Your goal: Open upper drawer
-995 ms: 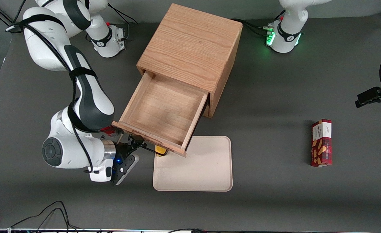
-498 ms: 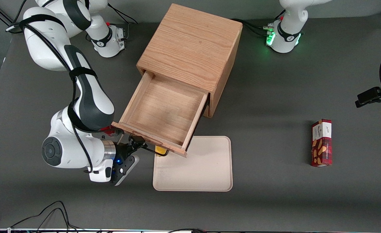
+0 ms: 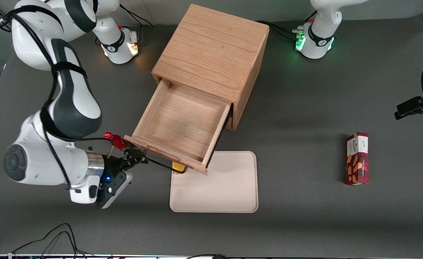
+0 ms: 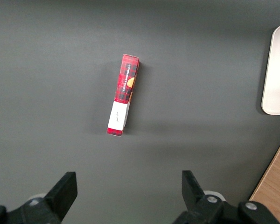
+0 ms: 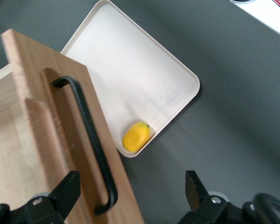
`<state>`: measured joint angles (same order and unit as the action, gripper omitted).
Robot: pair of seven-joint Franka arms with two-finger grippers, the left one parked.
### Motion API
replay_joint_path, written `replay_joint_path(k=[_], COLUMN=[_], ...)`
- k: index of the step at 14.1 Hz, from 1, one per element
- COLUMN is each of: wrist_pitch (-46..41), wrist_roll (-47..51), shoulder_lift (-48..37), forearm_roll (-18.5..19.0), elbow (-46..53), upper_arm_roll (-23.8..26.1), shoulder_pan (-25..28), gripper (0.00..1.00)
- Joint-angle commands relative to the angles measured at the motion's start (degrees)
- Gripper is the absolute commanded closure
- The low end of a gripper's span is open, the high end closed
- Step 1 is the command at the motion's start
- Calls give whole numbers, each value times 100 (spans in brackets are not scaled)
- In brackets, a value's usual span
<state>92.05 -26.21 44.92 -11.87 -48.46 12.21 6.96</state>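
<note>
Claw (image 3: 136, 158) is released now, fingers spread, sitting just off the handle (image 5: 87, 130) end of the upper drawer (image 3: 182, 122), not touching it. Drawer's pulled way out of the cabinet (image 3: 211, 46), overhanging the tray (image 3: 225, 190) and a yellow thing (image 5: 136, 136).

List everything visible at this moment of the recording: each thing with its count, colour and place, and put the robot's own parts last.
Cabinet: one, oak, middle of the table.
Upper drawer: one, light wood, pulled far out of the cabinet, nothing visible inside.
Handle: one, thin black bar, on the upper drawer's front.
Tray: one, cream, on the table under and in front of the open drawer.
Yellow object: one, on the tray near its edge, partly under the drawer front.
Box: one, red patterned, on the table toward the parked arm's end.
Pincer: one, black, open, beside the handle's end, not gripping it.
</note>
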Motion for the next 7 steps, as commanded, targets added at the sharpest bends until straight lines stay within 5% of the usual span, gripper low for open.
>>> replay_joint_path(k=[1, 5, 7], wrist_pitch=[-423, -942, -838], wrist_roll=[169, 538, 556], shoulder_lift=[-544, -1448, -2247], forearm_roll=[-113, 18, 437], elbow=[-66, -688, -1600], upper_arm_roll=[-34, -34, -26], shoulder_pan=[-54, -274, -318], gripper=[0, 0, 0])
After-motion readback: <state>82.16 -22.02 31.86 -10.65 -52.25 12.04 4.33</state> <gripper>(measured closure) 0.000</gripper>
